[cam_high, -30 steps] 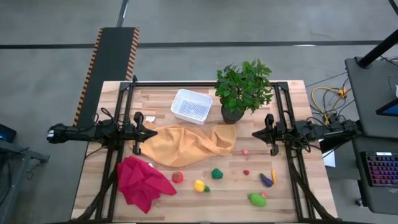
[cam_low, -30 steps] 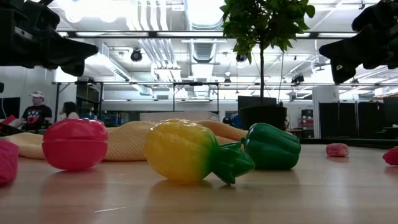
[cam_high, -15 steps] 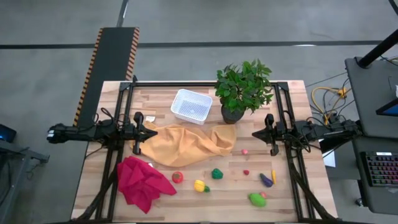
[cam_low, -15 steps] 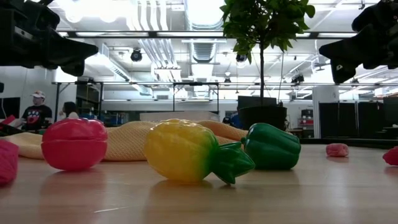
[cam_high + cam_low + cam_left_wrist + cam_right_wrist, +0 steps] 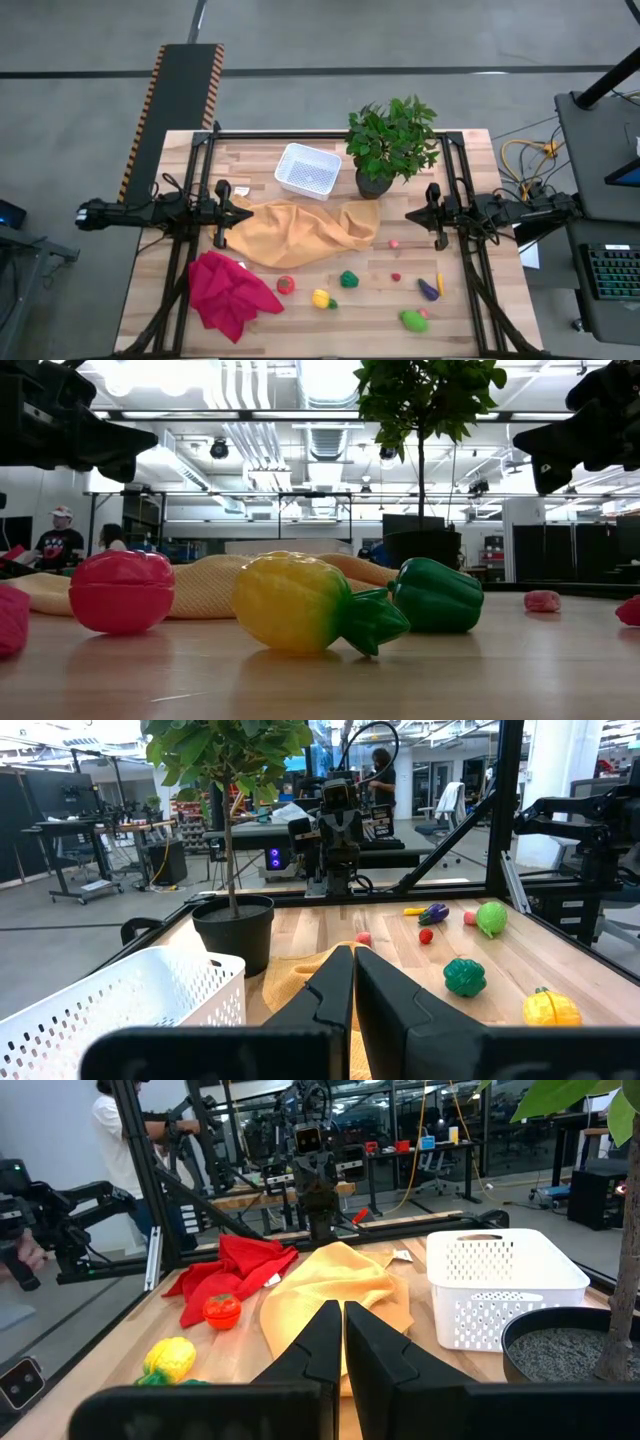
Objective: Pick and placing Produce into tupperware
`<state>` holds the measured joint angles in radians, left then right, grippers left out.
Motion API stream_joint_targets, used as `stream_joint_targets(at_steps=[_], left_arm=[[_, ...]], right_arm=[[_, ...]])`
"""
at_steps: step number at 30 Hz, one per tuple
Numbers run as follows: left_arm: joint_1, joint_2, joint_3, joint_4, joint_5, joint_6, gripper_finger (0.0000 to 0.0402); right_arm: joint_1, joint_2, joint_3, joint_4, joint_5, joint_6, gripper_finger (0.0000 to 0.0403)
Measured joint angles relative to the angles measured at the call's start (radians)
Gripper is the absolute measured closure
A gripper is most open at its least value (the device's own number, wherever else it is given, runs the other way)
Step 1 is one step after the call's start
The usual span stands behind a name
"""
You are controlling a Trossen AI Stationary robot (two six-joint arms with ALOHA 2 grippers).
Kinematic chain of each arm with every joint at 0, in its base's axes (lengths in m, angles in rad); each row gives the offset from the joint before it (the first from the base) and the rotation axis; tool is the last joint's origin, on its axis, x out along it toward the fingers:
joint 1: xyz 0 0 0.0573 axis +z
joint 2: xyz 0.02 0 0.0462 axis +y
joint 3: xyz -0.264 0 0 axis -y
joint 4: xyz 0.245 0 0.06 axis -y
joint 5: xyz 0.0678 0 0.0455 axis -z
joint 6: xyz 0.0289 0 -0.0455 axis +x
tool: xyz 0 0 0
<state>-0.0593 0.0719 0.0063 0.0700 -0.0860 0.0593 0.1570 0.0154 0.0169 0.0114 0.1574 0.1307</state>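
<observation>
The white mesh tupperware stands at the table's far middle, beside the potted plant. Toy produce lies along the near half: a red tomato, a yellow pineapple-like piece, a green pepper, small pink and red bits, a purple eggplant, a green piece. My left gripper hovers shut over the left side, above the orange cloth's edge. My right gripper hovers shut over the right side. Both touch nothing.
A potted plant in a black pot stands right of the tupperware. An orange cloth is spread mid-table; a red cloth lies crumpled at the near left. Black frame rails run along both table sides. People show in the room behind.
</observation>
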Motion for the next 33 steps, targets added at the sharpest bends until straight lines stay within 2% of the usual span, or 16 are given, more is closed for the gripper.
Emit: stream_joint_targets(at_steps=[26, 33], left_arm=[[0.0, 0.0, 0.0, 0.005, 0.0, 0.0, 0.0402], [0.0, 0.0, 0.0, 0.003, 0.0, 0.0, 0.0402]], right_arm=[[0.0, 0.0, 0.0, 0.002, 0.0, -0.002, 0.0394], [0.0, 0.0, 0.0, 0.066, 0.001, -0.029, 0.0394]])
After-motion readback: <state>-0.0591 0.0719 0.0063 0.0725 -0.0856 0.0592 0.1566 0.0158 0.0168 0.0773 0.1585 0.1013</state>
